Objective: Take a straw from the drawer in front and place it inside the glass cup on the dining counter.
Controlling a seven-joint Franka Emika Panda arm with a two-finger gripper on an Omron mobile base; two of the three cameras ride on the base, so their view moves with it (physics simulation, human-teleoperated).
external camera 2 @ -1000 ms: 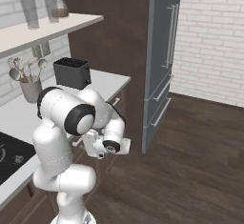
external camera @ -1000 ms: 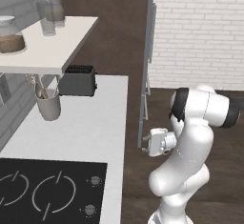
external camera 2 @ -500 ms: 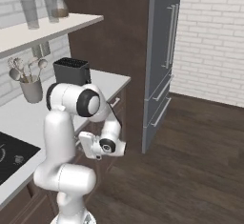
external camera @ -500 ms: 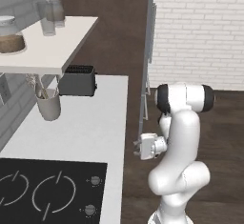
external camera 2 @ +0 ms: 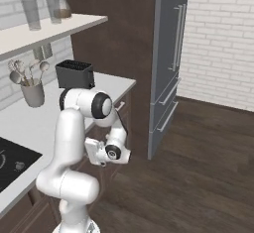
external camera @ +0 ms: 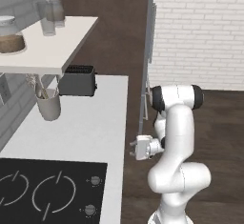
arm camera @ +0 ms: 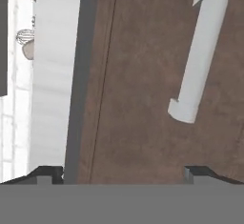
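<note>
My gripper (arm camera: 123, 173) is open and holds nothing; its two dark fingertips (arm camera: 45, 173) stand wide apart. It faces the shut dark-brown drawer (arm camera: 138, 99) just below the white counter edge, and the drawer's white bar handle (arm camera: 200, 56) lies a short way ahead, toward one fingertip. In the left base view the gripper (external camera: 135, 147) sits close against the cabinet front below the counter edge; in the right base view the gripper (external camera 2: 90, 150) points at the dark cabinet. The straw is hidden. The glass cup and the dining counter are out of view.
On the white counter (external camera: 90, 123) stand a black toaster (external camera: 78, 80) and a white utensil holder (external camera: 48, 105), with a black cooktop (external camera: 47, 189) nearer. A shelf (external camera: 47, 46) above carries tall glasses and a jar. A grey fridge (external camera 2: 171, 63) stands to the right, over dark wood floor.
The arm has folded in and the hand has moved left, closer to the cabinet front. The jaws have stayed open.
</note>
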